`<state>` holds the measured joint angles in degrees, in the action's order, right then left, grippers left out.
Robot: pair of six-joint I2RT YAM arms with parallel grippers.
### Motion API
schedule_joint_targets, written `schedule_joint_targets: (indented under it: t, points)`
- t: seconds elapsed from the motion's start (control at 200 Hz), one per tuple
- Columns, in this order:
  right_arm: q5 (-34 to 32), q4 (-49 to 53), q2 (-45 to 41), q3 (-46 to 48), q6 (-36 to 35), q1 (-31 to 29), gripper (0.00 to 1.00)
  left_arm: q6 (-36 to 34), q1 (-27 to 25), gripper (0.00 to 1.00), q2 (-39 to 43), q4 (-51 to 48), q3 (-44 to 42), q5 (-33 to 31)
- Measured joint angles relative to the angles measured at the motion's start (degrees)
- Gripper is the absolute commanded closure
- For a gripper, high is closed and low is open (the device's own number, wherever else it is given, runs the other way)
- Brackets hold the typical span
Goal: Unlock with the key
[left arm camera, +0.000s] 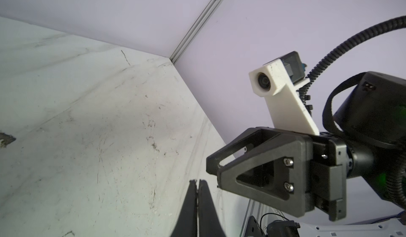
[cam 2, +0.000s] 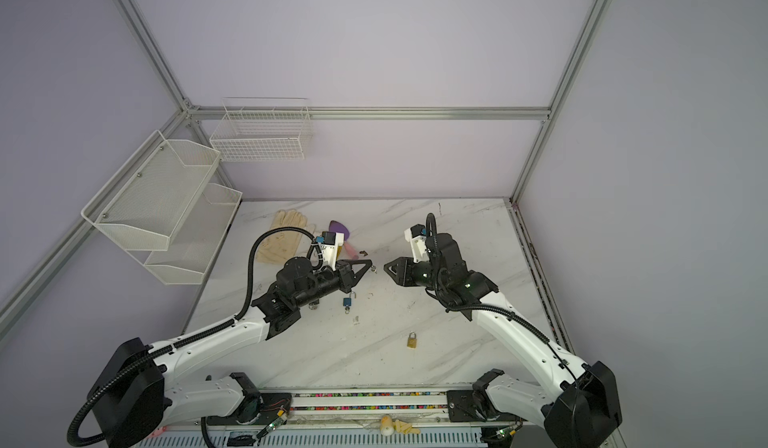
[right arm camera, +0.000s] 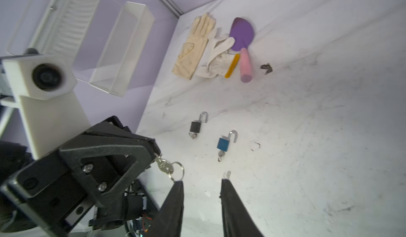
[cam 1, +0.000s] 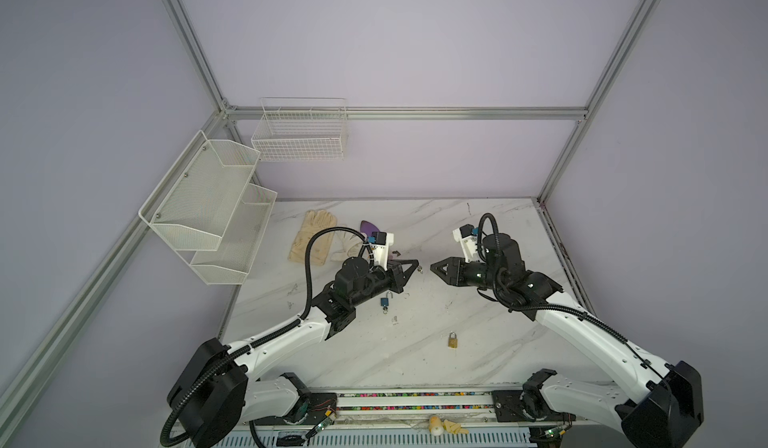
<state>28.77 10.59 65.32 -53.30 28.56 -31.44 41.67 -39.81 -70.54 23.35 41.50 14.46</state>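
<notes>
The left gripper (right arm camera: pixel 156 153) is pinched tight on one end of a small silver key (right arm camera: pixel 164 166); the key's head and its ring (right arm camera: pixel 178 171) stick out past the tip. The right gripper (right arm camera: pixel 201 182) faces it tip to tip, just apart. Its fingers are spread with nothing between them. The ring hangs right at one fingertip, and I cannot tell whether they touch. Both are held up over the middle of the marble table (cam 1: pixel 478 354).

Nearest the front edge, a brass padlock (cam 1: pixel 453 341) lies flat on its own, and its shackle looks closed. Farther in, close by the left wrist, a blue padlock (right arm camera: pixel 223 143) and a black padlock (right arm camera: pixel 195 126) lie side by side, each with its shackle sprung open and a key in its base. Beyond the grippers sits a brown scrap (right arm camera: pixel 266 67). Toward the far left corner lie a tan glove (right arm camera: pixel 193 49), a white glove (right arm camera: pixel 217 55) overlapping it, and a purple scoop (right arm camera: pixel 241 33) with a pink handle. A mesh shelf (cam 1: pixel 199 205) hangs on the left wall and a wire basket (cam 1: pixel 299 134) on the back wall.
</notes>
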Motion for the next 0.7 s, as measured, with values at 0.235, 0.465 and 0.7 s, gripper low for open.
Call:
schedule_joint_targets:
  t: [0.235,0.465,0.7]
  points:
    - [11.1,-11.9,-0.3,0.6,0.6,2.5,0.57,-0.3,0.0,1.0,1.2,2.0,1.1,0.2]
    - [14.3,-18.2,-0.3,2.1,2.7,2.5,0.56,0.3,0.0,1.0,1.2,3.8,1.9,0.7]
    - [15.9,-22.1,-0.1,4.9,5.4,2.6,0.58,1.7,0.0,1.0,1.2,6.0,2.1,1.4]
